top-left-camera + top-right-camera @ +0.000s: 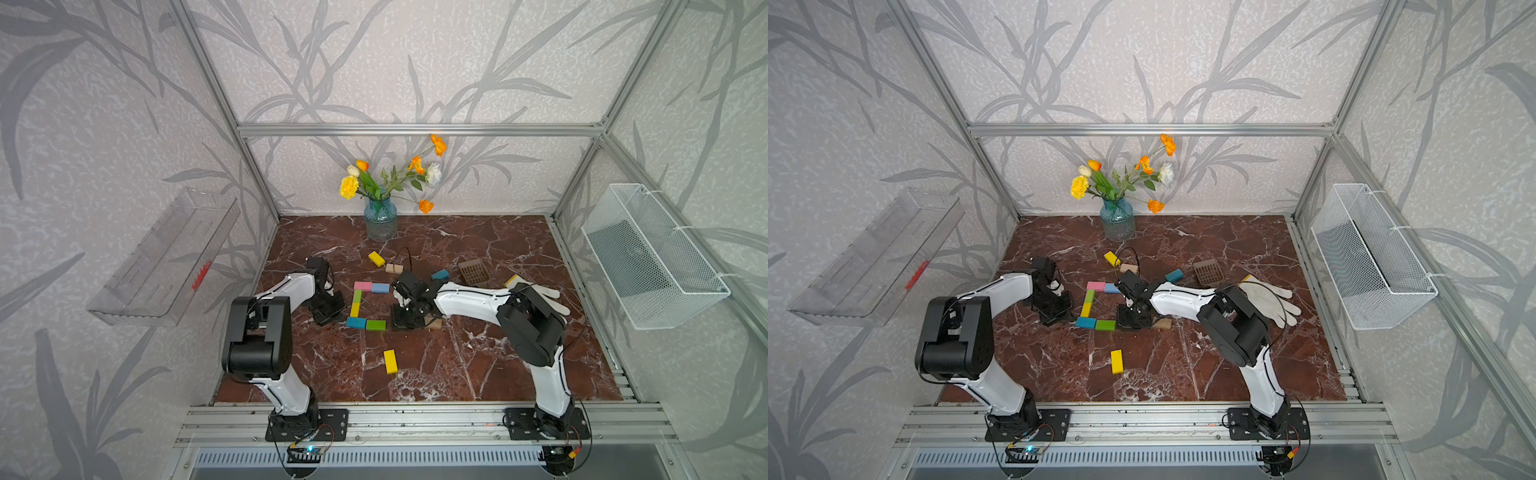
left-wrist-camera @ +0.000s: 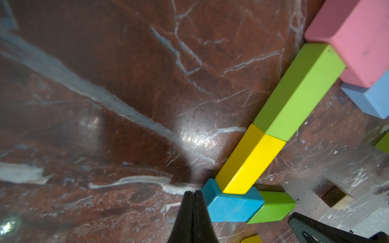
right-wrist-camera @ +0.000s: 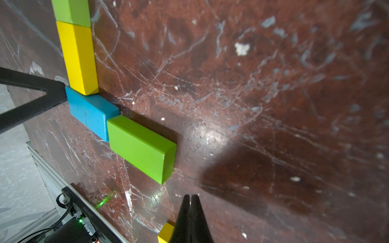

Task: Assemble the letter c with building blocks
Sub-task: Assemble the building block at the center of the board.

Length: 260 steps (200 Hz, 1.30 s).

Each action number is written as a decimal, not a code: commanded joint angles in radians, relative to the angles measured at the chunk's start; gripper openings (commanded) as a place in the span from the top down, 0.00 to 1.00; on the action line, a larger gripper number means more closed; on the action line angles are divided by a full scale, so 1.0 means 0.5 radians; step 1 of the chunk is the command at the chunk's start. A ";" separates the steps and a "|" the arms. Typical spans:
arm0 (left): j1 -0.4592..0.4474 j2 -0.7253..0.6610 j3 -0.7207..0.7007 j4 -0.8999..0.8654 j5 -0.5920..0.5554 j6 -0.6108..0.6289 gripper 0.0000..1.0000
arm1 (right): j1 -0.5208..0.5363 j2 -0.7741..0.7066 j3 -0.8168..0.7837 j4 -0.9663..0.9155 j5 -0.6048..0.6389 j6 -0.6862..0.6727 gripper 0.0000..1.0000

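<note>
Grippers on both arms are closed tight and empty. The left gripper (image 2: 192, 192) has its black tips against the outer end of the teal block (image 2: 233, 207). The right gripper (image 3: 190, 196) sits low over the table (image 1: 478, 365), near the free end of the green block (image 3: 143, 147) but apart from it.

The table is glossy red-brown marble with white veins, fenced by aluminium rails and by walls papered with grey leaves. A clear plastic tray (image 1: 166, 257) hangs on one side wall and a white wire basket (image 1: 652, 257) on the other. A ribbed blue glass vase (image 1: 380, 220) of orange, yellow and white flowers stands at the back.

The building blocks are flat, matte-painted rectangles with softened edges. Six lie mid-table as a square-cornered C opening toward the right arm. The pink block (image 1: 363, 286) and pale blue block (image 1: 380, 287) form the far side, the lime block (image 1: 357, 296) and yellow block (image 1: 355, 309) the spine, and teal and green the near side, each touching the next. A front yellow block (image 1: 390, 361) lies loose nearer the rail, and in the right wrist view only a corner of it shows.

A plain wooden block (image 1: 434, 323) is mostly hidden behind the right gripper. The white glove (image 1: 540, 295) lies beside the brown slotted scoop (image 1: 473, 271).
</note>
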 commanded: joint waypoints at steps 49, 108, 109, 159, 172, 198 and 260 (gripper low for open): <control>-0.014 0.043 -0.004 -0.032 0.050 0.054 1.00 | -0.006 0.042 -0.020 0.031 -0.032 0.049 1.00; -0.037 0.055 -0.006 -0.030 0.083 0.060 1.00 | -0.007 0.065 -0.020 0.062 -0.057 0.064 1.00; -0.037 0.055 -0.007 -0.030 0.083 0.058 1.00 | -0.008 0.065 -0.019 0.063 -0.057 0.065 1.00; -0.040 0.073 0.004 -0.040 0.078 0.066 1.00 | -0.007 0.095 -0.017 0.094 -0.071 0.090 1.00; -0.040 0.073 0.005 -0.043 0.075 0.069 1.00 | -0.006 0.097 -0.016 0.104 -0.078 0.095 1.00; -0.040 0.053 0.016 -0.069 0.018 0.073 1.00 | -0.006 0.063 -0.021 0.084 -0.039 0.084 1.00; -0.038 -0.186 -0.001 -0.027 -0.131 0.043 0.88 | -0.090 -0.198 -0.050 -0.181 0.154 -0.140 0.90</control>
